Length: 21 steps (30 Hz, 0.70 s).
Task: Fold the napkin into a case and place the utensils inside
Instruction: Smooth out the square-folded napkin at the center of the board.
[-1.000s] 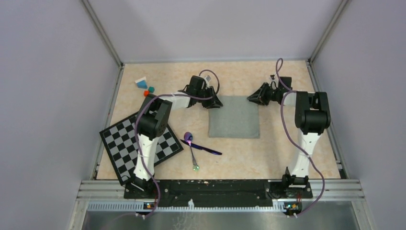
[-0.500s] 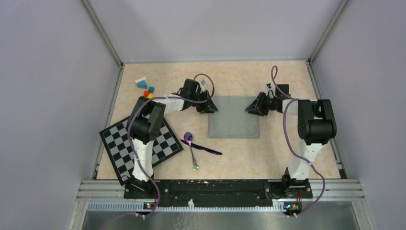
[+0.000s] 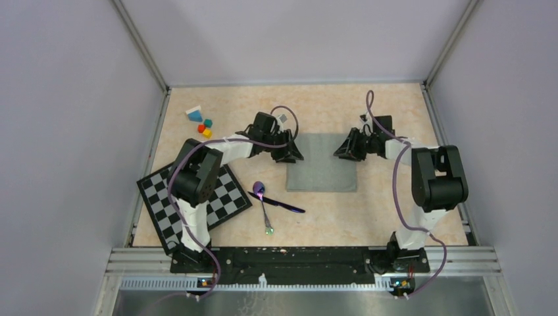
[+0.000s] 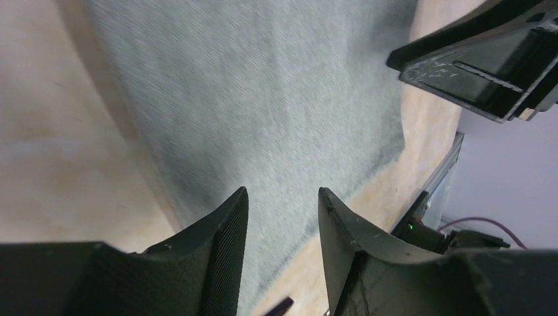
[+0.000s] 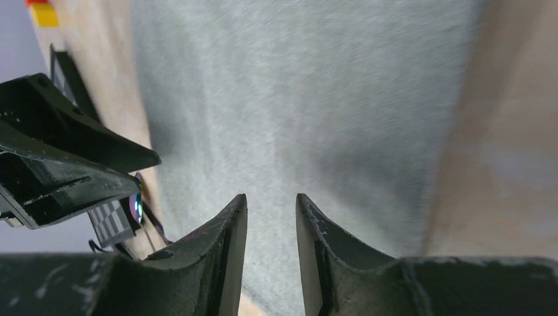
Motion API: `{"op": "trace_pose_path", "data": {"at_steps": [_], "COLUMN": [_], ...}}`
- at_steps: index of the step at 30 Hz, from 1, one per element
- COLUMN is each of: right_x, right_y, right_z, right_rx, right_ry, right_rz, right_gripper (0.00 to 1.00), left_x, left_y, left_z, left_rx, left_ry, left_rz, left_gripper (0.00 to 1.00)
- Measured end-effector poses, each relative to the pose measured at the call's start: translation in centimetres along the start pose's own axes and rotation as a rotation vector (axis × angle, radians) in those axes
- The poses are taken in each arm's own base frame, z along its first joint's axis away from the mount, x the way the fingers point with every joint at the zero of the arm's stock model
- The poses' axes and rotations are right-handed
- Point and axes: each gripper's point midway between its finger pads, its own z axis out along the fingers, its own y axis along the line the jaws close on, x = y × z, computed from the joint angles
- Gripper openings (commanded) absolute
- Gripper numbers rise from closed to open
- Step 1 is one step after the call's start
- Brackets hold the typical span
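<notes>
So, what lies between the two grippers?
Only the far part of the grey-green napkin, lying flat, between left gripper and right gripper in the top external view.

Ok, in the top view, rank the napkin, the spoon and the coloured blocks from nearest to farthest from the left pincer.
1. napkin: right beside the left pincer, which sits at its left edge.
2. spoon: on the table, closer to the arm bases.
3. coloured blocks: off toward the far left corner.

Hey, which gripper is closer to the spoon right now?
Left. The left gripper hovers at the left edge of the napkin, just beyond the spoon. The right gripper is at the napkin's right edge, clearly farther away.
</notes>
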Motion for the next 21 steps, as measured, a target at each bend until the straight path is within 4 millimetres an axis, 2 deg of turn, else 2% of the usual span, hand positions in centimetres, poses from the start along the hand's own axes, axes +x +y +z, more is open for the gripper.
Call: {"op": "trace_pose_path", "data": {"at_steps": [2,4,7,9,13,16,21], "right_x": [1.1,2.7,4.8,4.8,4.6,4.5,4.9], "right_y": [1.2,1.2,-0.2,-0.4,-1.1,-1.4,-1.3], "right_z": [0.0,0.1,0.1,-0.1,-0.9,-1.9,-4.8], "right_rx": [-0.037,-0.046,-0.035,-0.049,-0.040,-0.002,0.081], "right_ry": [0.011,0.039,0.077,0.074,0.060,0.048,0.016], "right_rz": [-0.012,-0.005,0.035,0.051,0.060,0.050,0.041], "right_gripper": [0.34,0.34,0.33,0.34,0.39,0.48,0.52], "left_x": [1.0,2.4,5.3,6.8,7.2,7.4,8.1], "left_y": [-1.0,-1.4,-0.1,0.9,0.6,0.1,-1.8], "left_z": [-0.3,-0.4,-0.2,-0.2,-0.3,-0.5,-2.0], "left_rx": [0.020,0.037,0.020,0.015,0.041,0.042,0.048], "left_ry": [0.013,0.029,0.076,0.110,0.111,0.111,0.118], "left_rz": [0.015,0.021,0.004,-0.026,-0.021,0.000,0.036], "left_gripper": [0.47,0.47,0.47,0.47,0.50,0.55,0.60]}}
